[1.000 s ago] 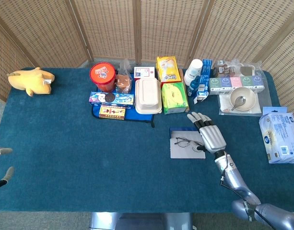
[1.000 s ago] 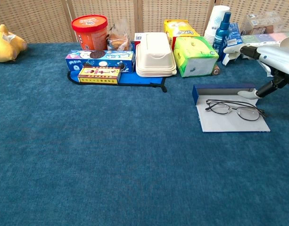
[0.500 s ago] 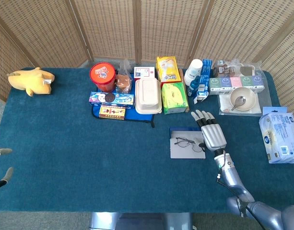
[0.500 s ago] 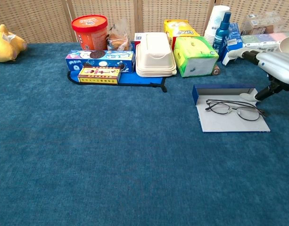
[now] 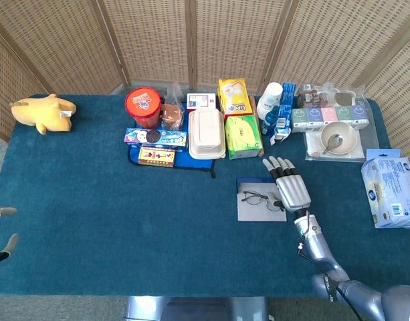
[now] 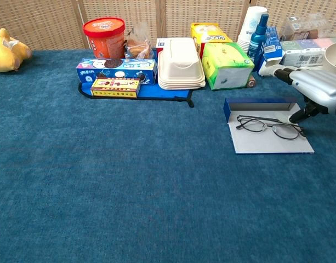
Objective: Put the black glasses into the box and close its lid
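The black glasses (image 5: pixel 261 198) (image 6: pixel 266 125) lie folded on the grey flat panel of the open box (image 6: pixel 272 143), just in front of its low blue wall (image 6: pixel 259 104). In the head view the box (image 5: pixel 257 210) sits right of the table's middle. My right hand (image 5: pixel 289 187) (image 6: pixel 317 89) hovers at the box's right edge with fingers stretched flat. Its thumb reaches down to the glasses' right end and seems to touch it. Only the spread fingertips of my left hand (image 5: pixel 0 231) show, at the far left edge of the head view, holding nothing.
Behind the box stand a green tissue box (image 6: pixel 227 64), a white clamshell container (image 6: pixel 180 62), a yellow box (image 5: pixel 233 95), a spray bottle (image 6: pixel 257 37) and a red tub (image 6: pixel 104 35). At right are a bowl with a spoon (image 5: pixel 338 138) and a wipes pack (image 5: pixel 390 191). A yellow plush toy (image 5: pixel 43 112) lies far left.
My right hand has drifted slightly left toward the box, and the glasses have shifted a little left on the grey panel. The left hand has not moved.
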`<state>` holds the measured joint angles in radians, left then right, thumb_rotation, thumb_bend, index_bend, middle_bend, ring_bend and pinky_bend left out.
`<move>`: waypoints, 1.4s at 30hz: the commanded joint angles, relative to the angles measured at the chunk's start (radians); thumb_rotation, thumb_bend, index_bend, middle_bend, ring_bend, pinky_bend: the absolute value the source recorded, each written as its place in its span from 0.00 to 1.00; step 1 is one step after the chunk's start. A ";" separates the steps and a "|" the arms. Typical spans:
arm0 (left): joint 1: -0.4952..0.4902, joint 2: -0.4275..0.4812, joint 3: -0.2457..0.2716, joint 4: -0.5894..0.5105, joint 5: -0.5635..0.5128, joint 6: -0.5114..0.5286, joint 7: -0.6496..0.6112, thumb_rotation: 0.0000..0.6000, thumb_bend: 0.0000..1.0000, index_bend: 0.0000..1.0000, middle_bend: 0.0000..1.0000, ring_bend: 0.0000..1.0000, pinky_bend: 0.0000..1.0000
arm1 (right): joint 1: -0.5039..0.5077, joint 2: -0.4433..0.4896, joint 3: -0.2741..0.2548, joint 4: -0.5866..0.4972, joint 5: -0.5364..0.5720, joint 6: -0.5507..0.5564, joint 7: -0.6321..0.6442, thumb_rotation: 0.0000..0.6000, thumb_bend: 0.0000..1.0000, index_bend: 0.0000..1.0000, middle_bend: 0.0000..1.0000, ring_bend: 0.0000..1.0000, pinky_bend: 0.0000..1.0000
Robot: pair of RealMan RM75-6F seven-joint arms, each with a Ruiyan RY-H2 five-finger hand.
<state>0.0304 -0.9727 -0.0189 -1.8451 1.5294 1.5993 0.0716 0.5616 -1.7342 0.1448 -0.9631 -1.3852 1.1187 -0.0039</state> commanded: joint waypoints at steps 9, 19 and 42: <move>-0.001 -0.004 -0.002 0.010 -0.005 -0.002 -0.010 1.00 0.30 0.31 0.35 0.22 0.28 | 0.007 0.061 0.017 -0.096 -0.015 0.022 -0.011 1.00 0.29 0.00 0.03 0.00 0.11; -0.003 -0.011 -0.003 0.020 -0.003 -0.004 -0.017 1.00 0.30 0.31 0.35 0.22 0.27 | -0.006 0.140 0.006 -0.306 0.018 -0.011 -0.104 1.00 0.29 0.00 0.01 0.00 0.11; 0.002 -0.008 0.000 0.018 0.000 0.001 -0.015 1.00 0.30 0.31 0.35 0.22 0.27 | -0.001 0.096 -0.015 -0.218 0.033 -0.054 -0.098 0.95 0.29 0.00 0.00 0.00 0.10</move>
<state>0.0326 -0.9808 -0.0193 -1.8268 1.5296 1.6004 0.0560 0.5581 -1.6301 0.1304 -1.2028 -1.3499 1.0702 -0.1153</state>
